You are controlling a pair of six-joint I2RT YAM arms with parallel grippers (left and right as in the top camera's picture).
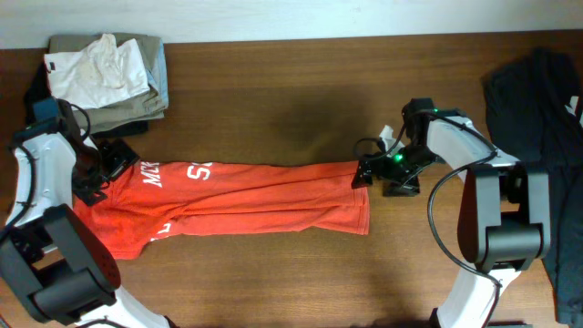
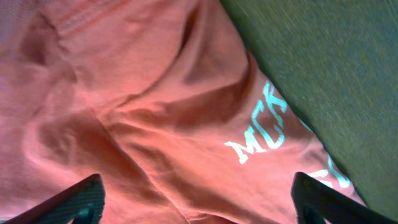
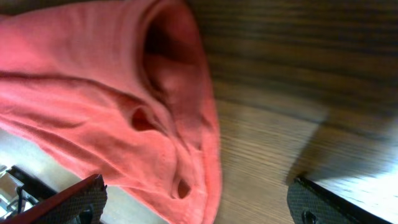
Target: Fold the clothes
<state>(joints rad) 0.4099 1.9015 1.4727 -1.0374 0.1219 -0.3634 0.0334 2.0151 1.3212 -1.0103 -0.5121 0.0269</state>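
The red-orange T-shirt (image 1: 246,200) with white lettering lies stretched left to right across the table, folded lengthwise. My left gripper (image 1: 102,173) hovers over its left end, by the lettering; in the left wrist view the fingers (image 2: 196,202) are wide apart over the cloth (image 2: 155,106) and hold nothing. My right gripper (image 1: 369,173) is at the shirt's right hem; in the right wrist view its fingers (image 3: 196,202) are spread wide, with the bunched hem (image 3: 168,124) between them but not pinched.
A white top (image 1: 96,68) lies on khaki-grey folded garments (image 1: 150,96) at the back left. A dark garment (image 1: 537,100) lies at the right edge. Bare wooden table (image 1: 273,100) lies behind and in front of the shirt.
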